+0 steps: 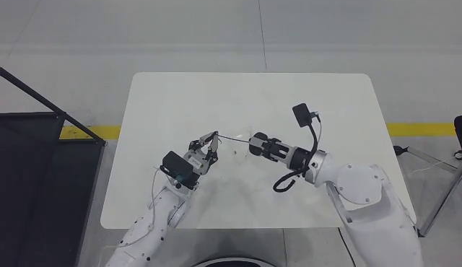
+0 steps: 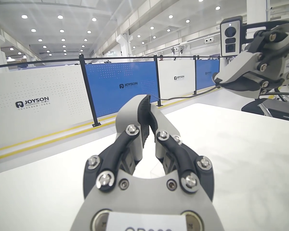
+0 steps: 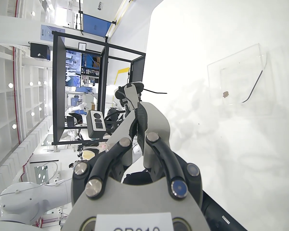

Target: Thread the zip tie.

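A thin black zip tie [image 1: 232,138] stretches in the air between my two grippers, above the middle of the white table [image 1: 180,101]. My left gripper [image 1: 211,141] is shut on one end of it; in the left wrist view the zip tie [image 2: 183,96] runs from the left gripper [image 2: 148,97] across to the right gripper [image 2: 218,81]. My right gripper [image 1: 252,143] is shut on the other end. In the right wrist view my right gripper [image 3: 137,105] points at the left gripper [image 3: 131,88], and a short stretch of the zip tie [image 3: 156,92] sticks out past it.
A clear plastic box [image 3: 233,61] lies on the table beyond the grippers, holding another black zip tie [image 3: 254,85] and a small brown scrap [image 3: 225,94]. A black-framed stand [image 1: 29,94] is off the table's left side.
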